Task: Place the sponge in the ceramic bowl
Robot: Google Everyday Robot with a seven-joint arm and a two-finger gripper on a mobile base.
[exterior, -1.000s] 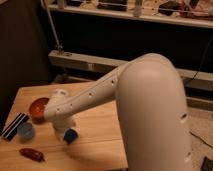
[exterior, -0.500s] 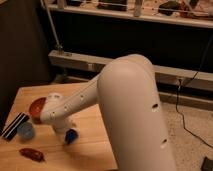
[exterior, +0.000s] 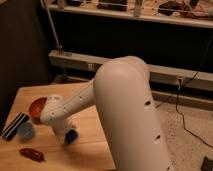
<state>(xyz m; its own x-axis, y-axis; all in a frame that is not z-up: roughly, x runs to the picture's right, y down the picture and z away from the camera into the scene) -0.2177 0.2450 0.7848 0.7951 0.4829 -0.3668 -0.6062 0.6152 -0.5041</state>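
Over the last second the bulky upper part of the arm [exterior: 125, 110] had swung leftward and come to fill slightly less of the view. The low end of the arm had barely shifted. The end effector [exterior: 64, 134] hung low over the worktop [exterior: 85, 150], about midway between its left edge and the arm's bulk and closer to the near edge than the far one.

The sponge [exterior: 72, 135] showed as a dark blue patch right against the end effector, in the same spot as a second before. Whether the end effector was apart or clamped on the sponge could not be told, nor whether the sponge lay on the worktop or was held just above it.

The bowl [exterior: 35, 106] sat toward the left edge, farther back than the sponge and partly hidden behind the forearm, and it too had kept its place. So the sponge was not in the bowl. The change looked like the arm re-posing around the sponge rather than carrying it across.

Near the left edge lay a light blue cup [exterior: 26, 131], a black striped object [exterior: 15, 125] and a dark red object [exterior: 31, 154]. No brand, label or writing could be read on anything.
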